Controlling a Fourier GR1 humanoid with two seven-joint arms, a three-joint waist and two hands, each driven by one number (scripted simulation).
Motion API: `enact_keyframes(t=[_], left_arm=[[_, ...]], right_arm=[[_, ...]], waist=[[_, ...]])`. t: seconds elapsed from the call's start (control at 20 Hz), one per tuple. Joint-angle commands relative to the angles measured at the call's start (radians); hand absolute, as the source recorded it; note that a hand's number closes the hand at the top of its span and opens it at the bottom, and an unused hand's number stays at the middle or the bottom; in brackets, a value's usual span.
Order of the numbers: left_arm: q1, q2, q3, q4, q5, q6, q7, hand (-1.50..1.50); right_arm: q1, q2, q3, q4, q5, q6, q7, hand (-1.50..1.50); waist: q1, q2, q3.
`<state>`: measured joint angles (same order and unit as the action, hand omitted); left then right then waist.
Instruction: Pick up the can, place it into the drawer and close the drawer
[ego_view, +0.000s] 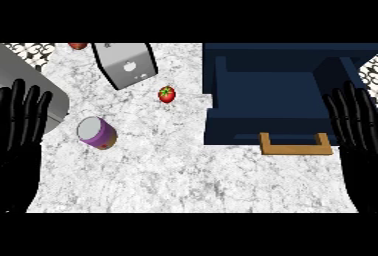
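A red object is cut off at the top edge, unidentifiable; the left hand runs off the left edge

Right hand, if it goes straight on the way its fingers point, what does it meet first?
Probably the right wall of the open drawer. The right hand points away from the robot, and that wall lies just beyond it. Height is unclear, so it might pass above it.

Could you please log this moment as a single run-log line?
stage: before pick | can: on counter, untouched | drawer: open | left hand: open, resting at left edge | right hand: open, resting at right edge
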<state>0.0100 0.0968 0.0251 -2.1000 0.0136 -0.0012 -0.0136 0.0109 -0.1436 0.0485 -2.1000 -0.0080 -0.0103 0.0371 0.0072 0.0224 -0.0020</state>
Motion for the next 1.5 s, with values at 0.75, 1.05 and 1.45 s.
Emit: enact_keyframes(t=[0.75, 1.05, 1.45], left_arm=[[0.003, 0.196, 0.261, 0.065, 0.230, -0.100, 0.385, -1.50], [0.075, 0.170, 0.273, 0.007, 0.252, -0.141, 0.392, -1.50], [0.090, 0.133, 0.342, -0.081, 0.346, -0.107, 0.487, -1.50]], right_arm=[[0.188, 0.011, -0.194, -0.031, -0.084, -0.032, 0.154, -1.50], [0.287, -0.015, -0.325, -0.013, -0.209, 0.091, 0.054, -1.50], [0.367, 0.026, -0.348, -0.021, -0.216, 0.166, -0.009, -1.50]], waist=[[-0.008, -0.024, 0.002], [-0.010, -0.024, 0.002], [-0.011, -0.024, 0.002]])
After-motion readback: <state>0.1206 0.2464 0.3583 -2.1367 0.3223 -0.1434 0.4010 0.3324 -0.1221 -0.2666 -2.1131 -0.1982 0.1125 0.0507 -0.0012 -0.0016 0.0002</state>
